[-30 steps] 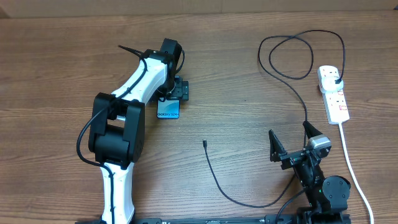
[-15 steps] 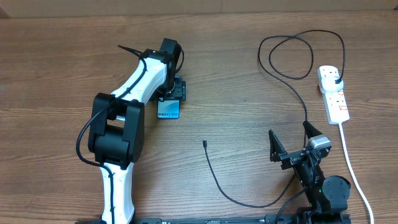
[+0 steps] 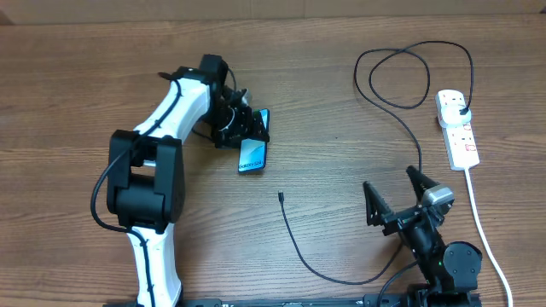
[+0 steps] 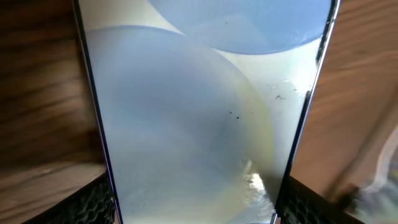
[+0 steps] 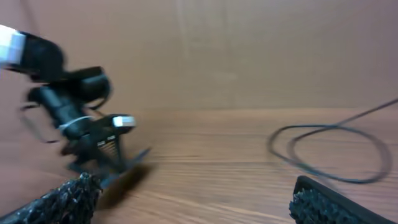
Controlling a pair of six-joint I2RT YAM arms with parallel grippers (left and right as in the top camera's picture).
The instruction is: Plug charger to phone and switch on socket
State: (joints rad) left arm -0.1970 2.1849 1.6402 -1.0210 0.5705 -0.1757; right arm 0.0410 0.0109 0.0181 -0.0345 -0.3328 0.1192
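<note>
In the overhead view, the left gripper (image 3: 242, 128) is seen clamped on the upper end of the phone (image 3: 252, 153). The phone is held at a slant left of the middle of the table (image 3: 85, 68), with its lettered end pointing towards the near edge. Whether that end touches the wood cannot be told. The connector tip of the charger (image 3: 294, 243) lies on the table just below and to the right of the phone, apart from it. From there the black cable is traced down, round to the right and up through a loop to its plug, which is seated in the upper outlet of the socket (image 3: 461, 141). A white cord (image 3: 482, 230) is led from the socket towards the near edge. The right gripper (image 3: 397, 194) is held with its fingers spread apart and nothing between them.

In the left wrist view, the frame is filled by the pale screen of the phone, which is gripped at both lower edges by the dark pads (image 4: 93, 204).

In the right wrist view, the two fingers (image 5: 62, 202) are shown wide apart. The left arm is seen blurred at the left, and the cable loop lies on the right.
</note>
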